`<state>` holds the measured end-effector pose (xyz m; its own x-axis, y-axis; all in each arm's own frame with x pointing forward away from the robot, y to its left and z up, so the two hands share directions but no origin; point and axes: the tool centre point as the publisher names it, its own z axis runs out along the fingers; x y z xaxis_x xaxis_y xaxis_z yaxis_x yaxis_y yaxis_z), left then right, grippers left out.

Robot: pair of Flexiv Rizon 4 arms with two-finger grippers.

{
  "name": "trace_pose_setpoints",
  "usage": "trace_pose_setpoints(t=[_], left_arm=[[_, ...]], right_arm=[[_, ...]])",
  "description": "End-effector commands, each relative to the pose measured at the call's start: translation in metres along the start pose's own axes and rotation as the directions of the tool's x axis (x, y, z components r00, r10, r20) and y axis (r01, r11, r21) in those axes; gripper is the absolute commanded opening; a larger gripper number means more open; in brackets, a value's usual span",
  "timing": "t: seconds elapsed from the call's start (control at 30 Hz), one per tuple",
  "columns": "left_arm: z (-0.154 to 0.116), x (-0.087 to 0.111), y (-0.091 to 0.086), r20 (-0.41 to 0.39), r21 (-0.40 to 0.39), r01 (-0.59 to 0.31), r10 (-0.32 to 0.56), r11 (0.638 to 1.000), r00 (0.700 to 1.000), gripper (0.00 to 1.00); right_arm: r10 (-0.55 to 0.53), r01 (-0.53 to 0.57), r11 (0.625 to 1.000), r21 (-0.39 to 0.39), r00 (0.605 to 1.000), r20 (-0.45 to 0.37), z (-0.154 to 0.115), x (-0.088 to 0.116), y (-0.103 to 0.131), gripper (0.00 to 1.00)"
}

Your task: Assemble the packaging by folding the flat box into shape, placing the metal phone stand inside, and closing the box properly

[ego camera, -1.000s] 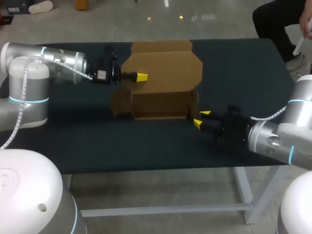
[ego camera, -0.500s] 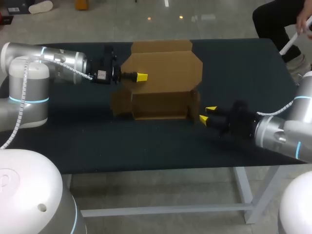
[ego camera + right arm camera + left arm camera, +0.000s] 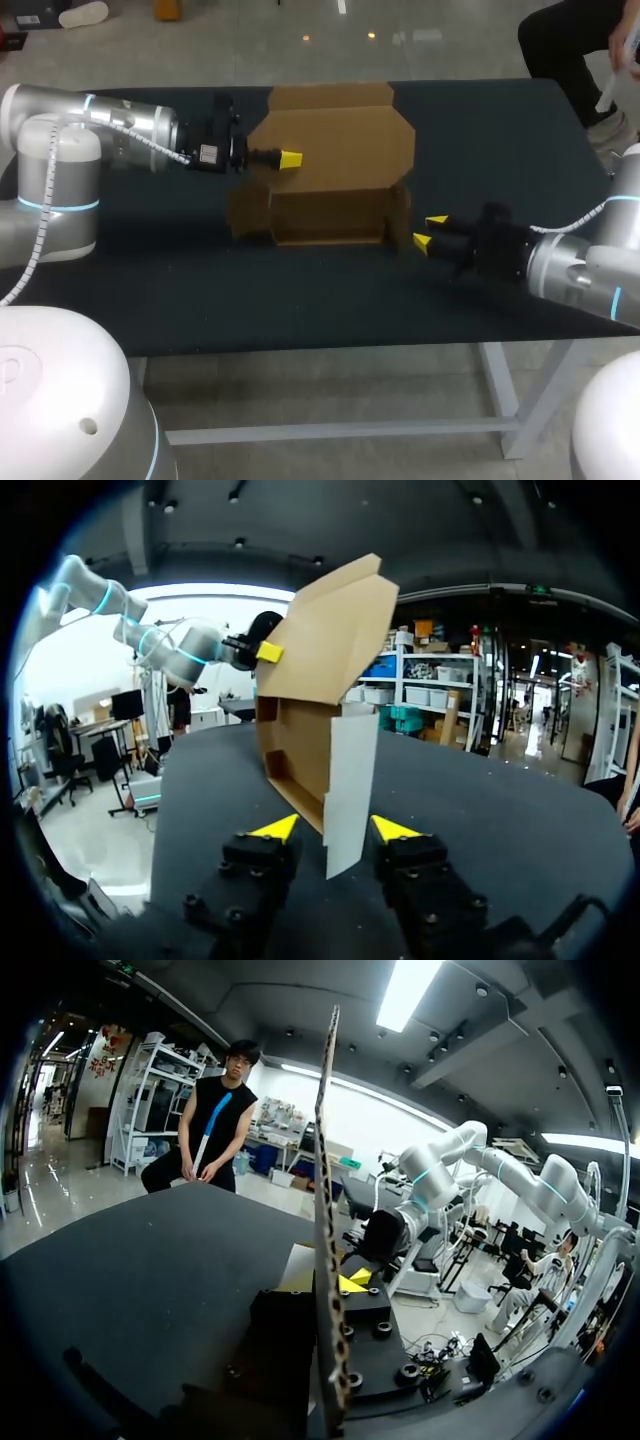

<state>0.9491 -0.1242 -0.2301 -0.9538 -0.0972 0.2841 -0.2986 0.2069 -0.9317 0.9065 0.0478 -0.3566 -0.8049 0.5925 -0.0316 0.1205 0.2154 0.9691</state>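
dark table (image 3: 500, 130), left claw (image 3: 290, 158) pinching box (image 3: 340, 150), right claw (image 3: 430, 231) open just short of flap (image 3: 350, 780)

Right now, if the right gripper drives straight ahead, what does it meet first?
The upright end flap of the cardboard box. It stands edge-on, in line with the gap between the open fingers of the right gripper, so it would probably slide between them, though depth is unclear.

Left arm (image 3: 120, 125) stretched level, left claw (image 3: 291, 158) clamped on box (image 3: 340, 150) panel; right arm (image 3: 580, 270) low, right claw (image 3: 429, 231) spread.
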Motion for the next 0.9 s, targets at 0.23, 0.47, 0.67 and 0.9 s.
trace_pose_setpoints(t=[0.23,0.47,0.67,0.9], left_arm=[[0.0,0.002,0.009,0.013,-0.009,-0.002,0.002,1.0,1.0,0.0],[0.001,0.002,0.008,0.018,-0.021,-0.008,0.008,1.0,1.0,0.0],[0.0,0.002,0.007,0.023,-0.025,-0.009,0.01,1.0,1.0,0.0],[0.0,0.001,0.007,0.024,-0.025,-0.009,0.009,1.0,1.0,0.0]], right_arm=[[0.001,-0.001,1.0,-0.001,1.0,-0.007,0.001,-0.002,-0.001,0.47],[0.004,-0.004,1.0,0.001,1.0,-0.008,0.001,-0.003,-0.002,0.46],[0.005,-0.005,1.0,0.002,1.0,-0.009,0.003,-0.004,-0.002,0.46],[0.002,-0.001,1.0,0.003,1.0,-0.015,0.008,-0.011,0.001,0.47]])
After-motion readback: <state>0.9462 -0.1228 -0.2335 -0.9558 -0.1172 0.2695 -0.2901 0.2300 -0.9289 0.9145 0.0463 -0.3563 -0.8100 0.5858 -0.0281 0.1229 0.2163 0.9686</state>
